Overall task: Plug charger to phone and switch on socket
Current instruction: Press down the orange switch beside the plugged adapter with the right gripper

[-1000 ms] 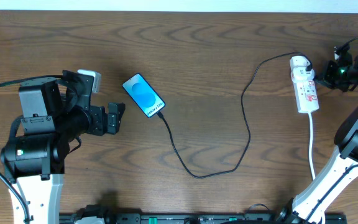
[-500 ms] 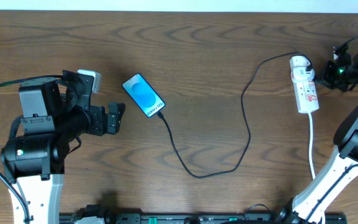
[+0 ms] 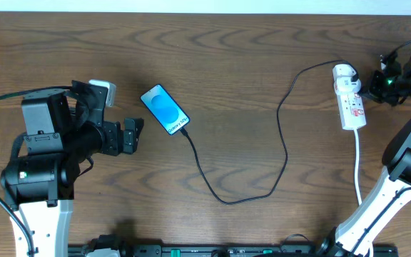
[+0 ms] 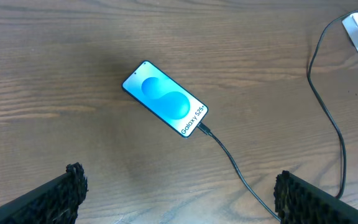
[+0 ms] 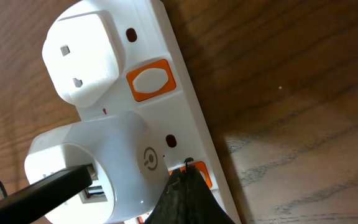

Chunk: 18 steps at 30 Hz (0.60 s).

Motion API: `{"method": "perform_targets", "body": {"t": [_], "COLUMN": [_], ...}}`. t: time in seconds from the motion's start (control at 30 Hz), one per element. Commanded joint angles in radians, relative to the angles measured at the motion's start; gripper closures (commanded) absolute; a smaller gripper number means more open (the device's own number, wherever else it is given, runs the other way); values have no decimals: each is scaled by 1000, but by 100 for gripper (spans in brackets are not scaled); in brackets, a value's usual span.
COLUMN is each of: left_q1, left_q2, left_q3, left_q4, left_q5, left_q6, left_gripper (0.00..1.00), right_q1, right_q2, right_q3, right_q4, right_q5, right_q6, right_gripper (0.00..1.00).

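Note:
The phone (image 3: 165, 109) lies screen-up, its blue screen lit (image 4: 165, 98). The charger's black cable (image 3: 284, 153) is plugged into the phone's lower end (image 4: 205, 130) and loops right to a white adapter (image 5: 98, 162) seated in the socket (image 3: 352, 100). My left gripper (image 3: 130, 134) stands open just left of the phone, with nothing between its fingers (image 4: 179, 177). My right gripper (image 5: 188, 171) is shut, and its tips press on an orange switch (image 5: 201, 174) of the socket beside the adapter.
A second orange switch (image 5: 150, 79) and a white plug (image 5: 82, 59) sit further along the strip. The socket's white cord (image 3: 357, 164) runs toward the table's front edge beside the right arm (image 3: 405, 153).

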Motion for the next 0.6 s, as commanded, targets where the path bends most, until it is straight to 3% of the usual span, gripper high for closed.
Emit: {"method": "perform_targets", "body": {"t": [0.0,0.2,0.57], "left_q1": [4,4,4], "left_q2": [4,4,4], "left_q3": [3,3,3], "left_q4": [0,0,0], "left_q5": [9,9,9], "left_q6": [16,16,16], "left_gripper": [3,2,2], "right_q1": [20,31,37], "right_q2": [28,32,33], "right_q3": [-9,-9,-9], "right_q4": [-9,-11,-5], "right_q5": [-22,-21,8], "right_q6": [-14,-8,155], "right_gripper": [99,99,99]}}
